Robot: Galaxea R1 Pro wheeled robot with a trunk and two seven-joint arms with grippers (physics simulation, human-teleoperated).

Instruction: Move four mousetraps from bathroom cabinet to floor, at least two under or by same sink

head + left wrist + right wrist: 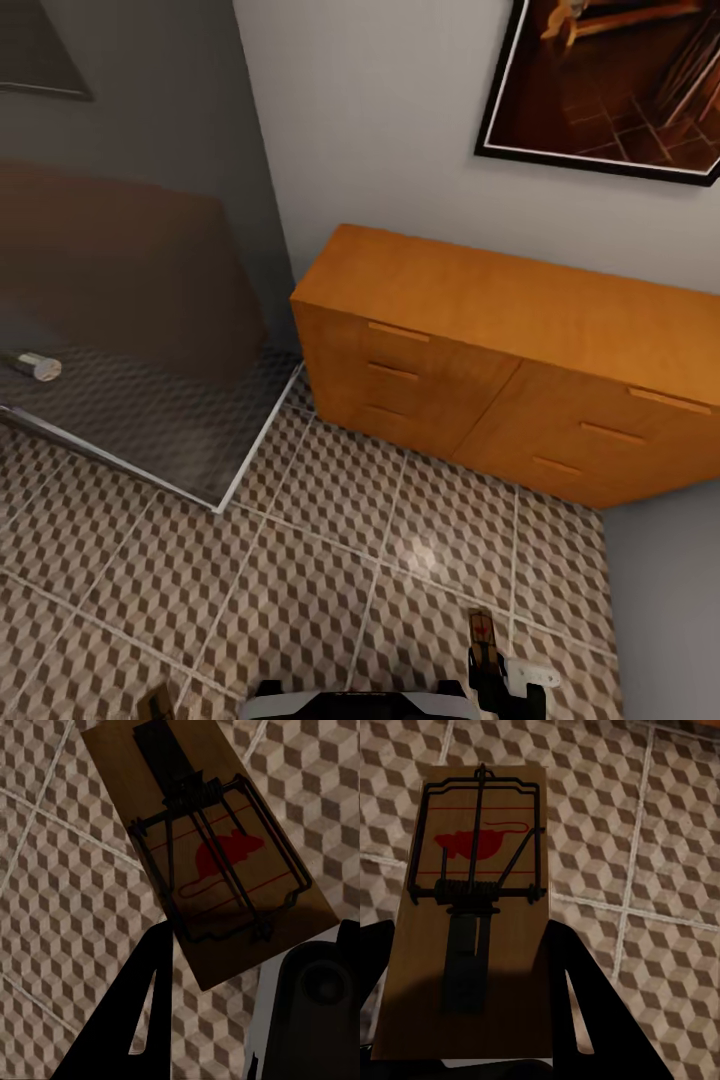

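Pale wall with a dark-framed picture [610,85], glass shower screen [140,330] at left.

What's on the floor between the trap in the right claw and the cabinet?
Only bare cube-patterned bathroom floor lies between the mousetrap in the right claw and the cabinet, as the head view shows.
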